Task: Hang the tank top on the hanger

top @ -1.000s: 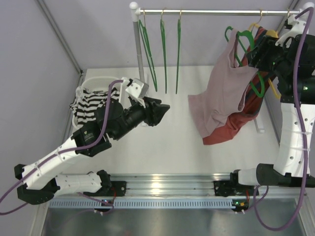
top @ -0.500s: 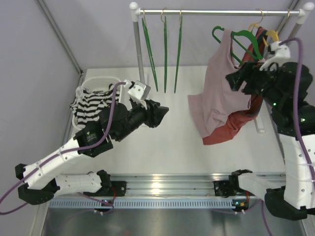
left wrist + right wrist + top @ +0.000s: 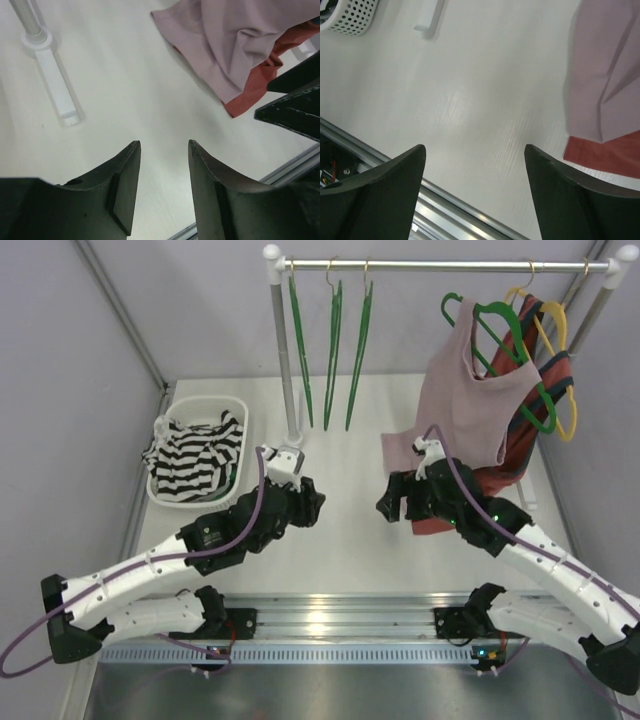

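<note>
— Dusty-pink, that soft sleeveless tank top (image 3: 468, 390): where is it?

— Draped on the thin bright-green triangular hanger (image 3: 498, 310), whose hook carries it on the silver metal rail (image 3: 440, 264) at the right. Its hem trails onto the white table (image 3: 360, 460), over a rust-red top (image 3: 255, 85). I judge the job done.

— And my arms?

— Stretched low over the table, left gripper (image 3: 310, 502) and right gripper (image 3: 392, 502) facing each other, jaws apart, nothing held.
</note>
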`<state>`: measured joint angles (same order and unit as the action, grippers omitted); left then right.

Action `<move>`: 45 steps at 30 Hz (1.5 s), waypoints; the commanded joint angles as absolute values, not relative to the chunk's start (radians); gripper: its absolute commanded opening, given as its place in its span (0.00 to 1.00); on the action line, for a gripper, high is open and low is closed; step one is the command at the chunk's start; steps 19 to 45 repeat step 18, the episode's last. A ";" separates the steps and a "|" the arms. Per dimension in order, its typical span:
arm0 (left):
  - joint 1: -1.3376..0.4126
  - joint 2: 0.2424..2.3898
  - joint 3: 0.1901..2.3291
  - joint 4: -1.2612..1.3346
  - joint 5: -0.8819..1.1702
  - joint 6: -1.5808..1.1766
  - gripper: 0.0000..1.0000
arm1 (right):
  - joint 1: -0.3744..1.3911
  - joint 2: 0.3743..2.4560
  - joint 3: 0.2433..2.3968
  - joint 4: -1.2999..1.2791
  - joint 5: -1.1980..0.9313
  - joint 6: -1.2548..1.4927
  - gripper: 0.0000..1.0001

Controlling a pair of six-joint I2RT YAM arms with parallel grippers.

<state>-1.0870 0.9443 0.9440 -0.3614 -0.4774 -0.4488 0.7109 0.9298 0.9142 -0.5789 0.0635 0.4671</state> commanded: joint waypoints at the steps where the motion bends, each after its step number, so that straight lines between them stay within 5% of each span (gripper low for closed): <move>1: -1.083 0.907 0.885 -0.341 -0.549 -0.549 0.48 | 0.730 0.809 0.816 -0.358 0.100 0.534 0.83; 5: -1.085 0.919 0.842 -0.357 -0.575 -0.597 0.48 | 0.730 0.801 0.747 -0.324 0.107 0.515 0.99; 45: -1.083 0.954 0.825 -0.359 -0.606 -0.635 0.48 | 0.729 0.850 0.722 -0.331 0.184 0.514 1.00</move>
